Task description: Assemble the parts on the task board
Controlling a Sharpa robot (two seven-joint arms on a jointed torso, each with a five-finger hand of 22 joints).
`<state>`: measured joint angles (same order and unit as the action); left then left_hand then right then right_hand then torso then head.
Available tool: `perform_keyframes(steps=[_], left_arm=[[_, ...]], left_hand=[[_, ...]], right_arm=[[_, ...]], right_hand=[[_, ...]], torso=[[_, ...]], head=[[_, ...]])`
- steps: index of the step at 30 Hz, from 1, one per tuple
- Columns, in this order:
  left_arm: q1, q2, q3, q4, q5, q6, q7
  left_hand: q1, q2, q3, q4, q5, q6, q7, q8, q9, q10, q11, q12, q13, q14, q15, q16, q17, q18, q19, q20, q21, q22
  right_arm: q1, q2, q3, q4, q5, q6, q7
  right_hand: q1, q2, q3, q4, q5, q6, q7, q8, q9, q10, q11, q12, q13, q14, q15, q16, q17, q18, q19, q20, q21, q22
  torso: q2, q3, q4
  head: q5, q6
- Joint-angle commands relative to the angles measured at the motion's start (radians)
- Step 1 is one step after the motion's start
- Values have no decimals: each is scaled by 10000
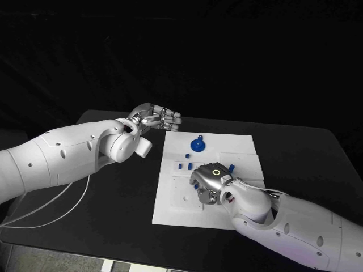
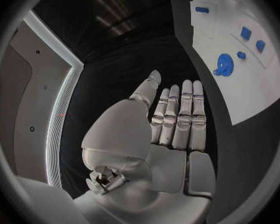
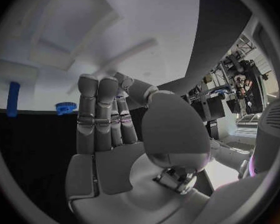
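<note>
Your small blue plastic parts (image 1: 185, 166) lie on the white rectangular task board (image 1: 169, 212) mid-desk, with the round blue geared disc (image 1: 197, 146) toward its far edge. They look light, rigid and slick; pinch each across its flat sides. Your right hand (image 1: 209, 182) rests over the board, fingers (image 3: 97, 115) curled, holding nothing. Your left hand (image 1: 153, 118) hovers off-board, fingers (image 2: 179, 115) extended, empty.

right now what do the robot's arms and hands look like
Both arms are smooth white shells with small dark holes. The left arm trails thin white cables over the black table. Each hand is silver with jointed fingers: left hand, right hand, which carries a small glowing ring on its back.
</note>
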<state>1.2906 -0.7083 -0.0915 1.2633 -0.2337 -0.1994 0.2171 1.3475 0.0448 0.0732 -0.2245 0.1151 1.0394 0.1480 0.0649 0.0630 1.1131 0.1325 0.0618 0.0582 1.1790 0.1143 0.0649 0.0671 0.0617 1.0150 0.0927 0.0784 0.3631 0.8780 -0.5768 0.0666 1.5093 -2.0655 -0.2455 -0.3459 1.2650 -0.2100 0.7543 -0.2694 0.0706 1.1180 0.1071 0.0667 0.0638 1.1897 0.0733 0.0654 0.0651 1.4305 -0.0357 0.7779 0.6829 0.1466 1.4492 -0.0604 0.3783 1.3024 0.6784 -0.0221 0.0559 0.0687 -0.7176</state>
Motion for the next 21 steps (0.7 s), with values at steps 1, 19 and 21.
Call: perform_keyframes(steps=[1,19,21], left_arm=[[8,1,6,29,0,174,-1],[7,-61,3,-17,-1,164,-10],[7,-74,3,-20,-1,155,7]], left_hand=[[66,7,-62,3,-42,-79,-25,-21,-9,-83,7,-10,-4,-76,-1,-30,2,-6,56,32,-22,-23],[72,2,-85,30,-58,-170,3,-25,-10,-89,12,-9,-4,-81,2,-29,3,-4,64,36,-21,-67],[95,2,-85,31,-51,-178,2,-19,-8,-84,10,-8,-4,-74,-2,-28,4,-2,73,34,-17,-93]], right_arm=[[-24,-30,-11,-13,166,-127,-50],[-20,-802,415,890,595,-831,-367],[-16,-981,672,1065,766,-729,-358]], right_hand=[[74,-331,-918,156,134,-416,-108,-22,-5,-822,159,-71,-84,23,75,-164,-342,189,165,134,-608,-447],[74,-479,-1404,584,56,-350,-166,-46,-14,-609,124,-63,-69,14,58,9,-837,148,492,115,-1183,-892],[-59,-513,-1011,622,44,-283,-117,-50,-14,-270,57,-61,-65,78,17,90,-807,91,531,70,-1101,-821]], torso=[[-6,1,2],[-14,4,-26],[-15,-2,-29]], head=[[-29,10],[-131,123],[-160,157]])
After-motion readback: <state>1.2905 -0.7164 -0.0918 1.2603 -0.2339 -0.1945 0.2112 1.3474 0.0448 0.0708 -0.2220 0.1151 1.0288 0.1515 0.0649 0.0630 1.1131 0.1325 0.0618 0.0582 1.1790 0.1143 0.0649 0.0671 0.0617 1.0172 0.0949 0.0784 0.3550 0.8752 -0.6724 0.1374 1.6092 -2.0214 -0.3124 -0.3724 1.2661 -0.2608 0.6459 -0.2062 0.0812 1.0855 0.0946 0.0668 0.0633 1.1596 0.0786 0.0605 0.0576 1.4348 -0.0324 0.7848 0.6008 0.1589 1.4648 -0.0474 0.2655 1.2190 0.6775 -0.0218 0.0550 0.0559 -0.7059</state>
